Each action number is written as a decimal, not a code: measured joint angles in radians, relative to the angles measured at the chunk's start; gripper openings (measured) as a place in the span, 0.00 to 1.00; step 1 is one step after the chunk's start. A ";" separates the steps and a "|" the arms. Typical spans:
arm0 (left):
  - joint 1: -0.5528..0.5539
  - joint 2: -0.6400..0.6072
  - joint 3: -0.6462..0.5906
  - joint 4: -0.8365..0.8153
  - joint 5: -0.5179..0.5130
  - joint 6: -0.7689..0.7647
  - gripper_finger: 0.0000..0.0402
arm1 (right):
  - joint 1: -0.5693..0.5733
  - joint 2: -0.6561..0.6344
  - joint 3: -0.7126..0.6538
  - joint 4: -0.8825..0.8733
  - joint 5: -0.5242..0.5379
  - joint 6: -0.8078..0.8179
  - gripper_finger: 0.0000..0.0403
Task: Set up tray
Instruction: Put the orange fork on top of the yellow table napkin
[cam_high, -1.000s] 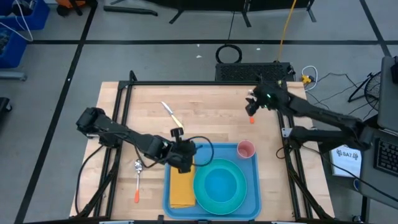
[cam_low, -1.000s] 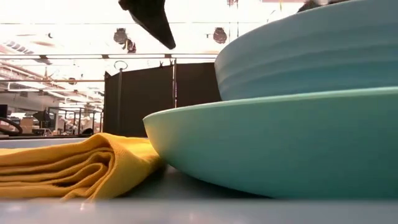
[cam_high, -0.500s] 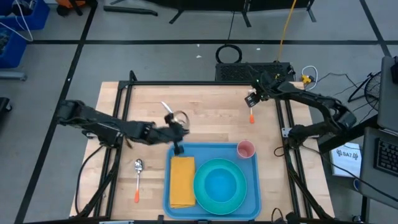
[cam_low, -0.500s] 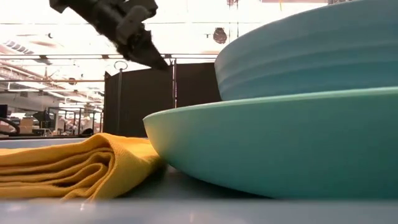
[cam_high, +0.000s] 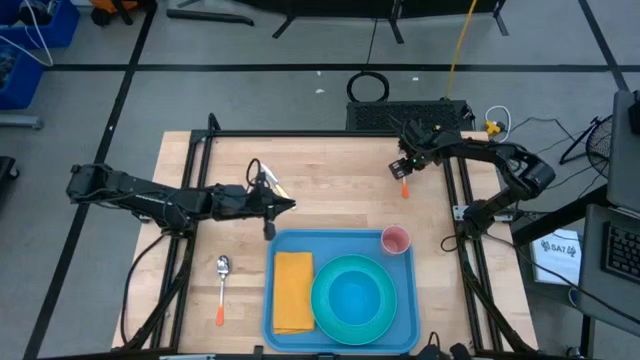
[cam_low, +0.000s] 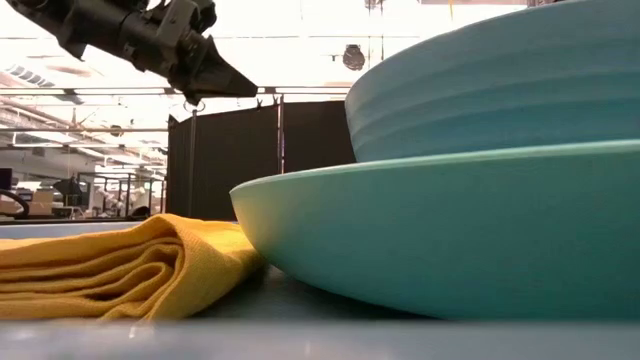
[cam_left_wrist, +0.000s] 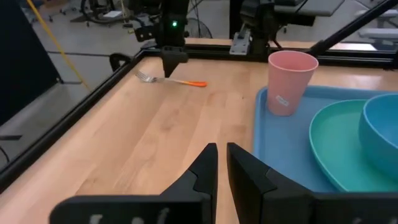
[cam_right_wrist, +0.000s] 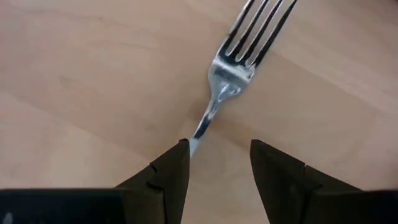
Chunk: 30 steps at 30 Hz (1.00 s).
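The blue tray (cam_high: 340, 250) lies at the table's near edge. On it are a folded yellow-orange napkin (cam_high: 293, 290), a turquoise plate (cam_high: 353, 295) carrying a bowl (cam_left_wrist: 382, 124), and a pink cup (cam_high: 396, 240). My left gripper (cam_high: 288, 206) is shut and hovers over bare wood just beyond the tray's far left corner, beside a knife (cam_high: 268, 181). My right gripper (cam_high: 402, 168) is open, pointing down over a fork (cam_right_wrist: 230, 74) with an orange handle (cam_high: 404, 188). Its fingers stand on either side of the fork's neck. The fork lies flat on the wood.
A spoon (cam_high: 221, 290) with an orange handle lies on the wood left of the tray. Black frame rails (cam_high: 330, 133) border the table's far and side edges. Bare wood stretches between the knife and the fork.
My left gripper has left the napkin's far end on the tray and swung toward the table's far left, ending beside the knife. The napkin lies flat on the tray. My right arm has folded back toward the far right corner while its gripper has stayed over the fork.
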 joint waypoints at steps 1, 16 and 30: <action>0.002 -0.001 -0.002 0.000 0.004 0.003 0.09 | 0.000 -0.001 0.000 0.001 -0.018 0.007 0.40; 0.014 -0.001 -0.003 -0.004 0.017 0.018 0.09 | 0.053 -0.002 0.000 0.027 -0.033 0.045 0.40; 0.013 -0.001 -0.003 -0.006 0.041 0.018 0.09 | 0.044 0.047 -0.001 0.052 -0.010 0.045 0.40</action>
